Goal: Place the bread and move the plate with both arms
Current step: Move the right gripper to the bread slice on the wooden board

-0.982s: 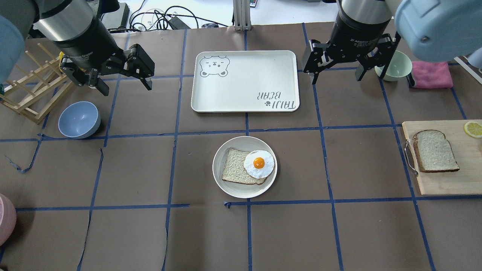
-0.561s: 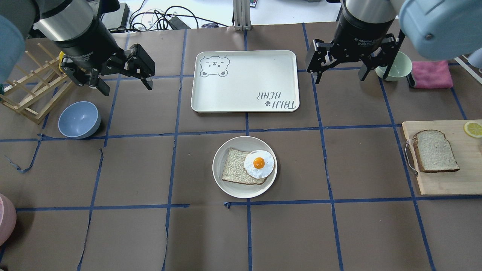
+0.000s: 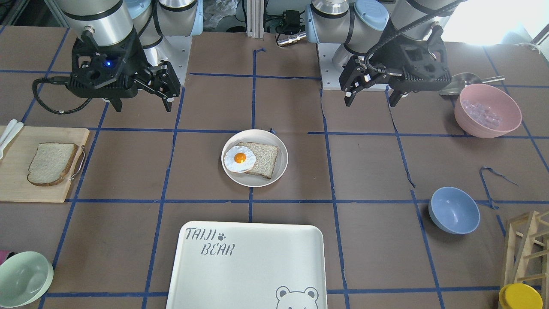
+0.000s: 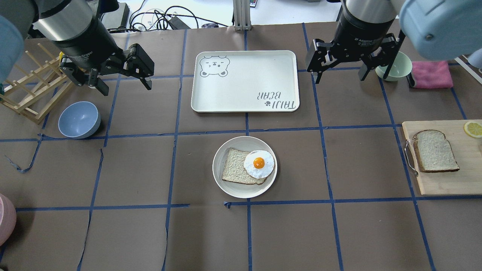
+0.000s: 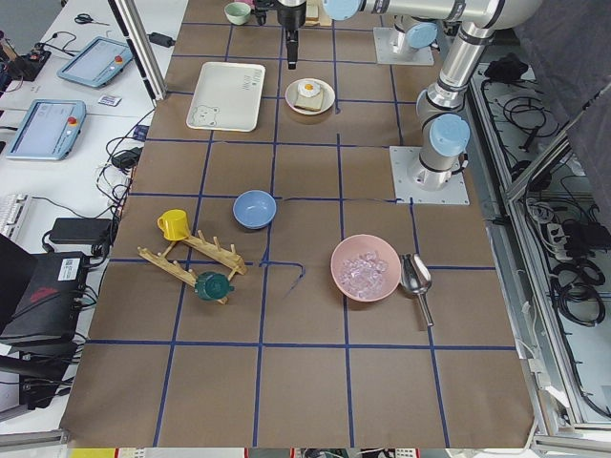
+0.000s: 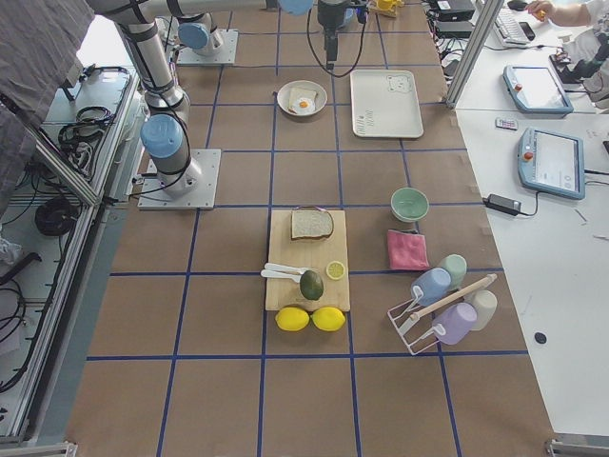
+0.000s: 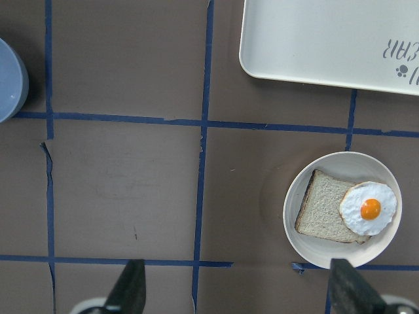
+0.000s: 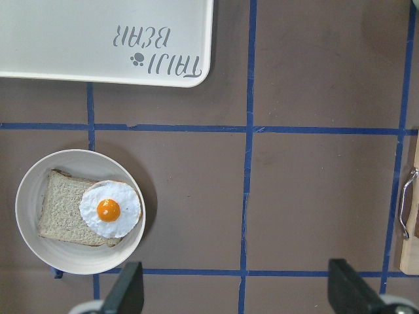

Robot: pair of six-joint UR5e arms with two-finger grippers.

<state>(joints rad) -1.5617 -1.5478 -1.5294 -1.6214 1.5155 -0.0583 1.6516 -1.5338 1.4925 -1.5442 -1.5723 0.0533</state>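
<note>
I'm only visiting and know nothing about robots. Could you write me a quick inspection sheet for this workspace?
Surface: brown paper table with a blue tape grid, tape torn in places.
Job's things: bread lies on the cutting board, untouched; plate at centre holds another slice, partly under a fried egg.
Clutter: tray, blue bowl, green bowl, pink cloth, wooden rack, lemon slice.
Pincers: left pincer and right pincer both open, empty, above the table.
Cables: black cables beyond the far edge.
Surroundings: screens on a side bench.
</note>
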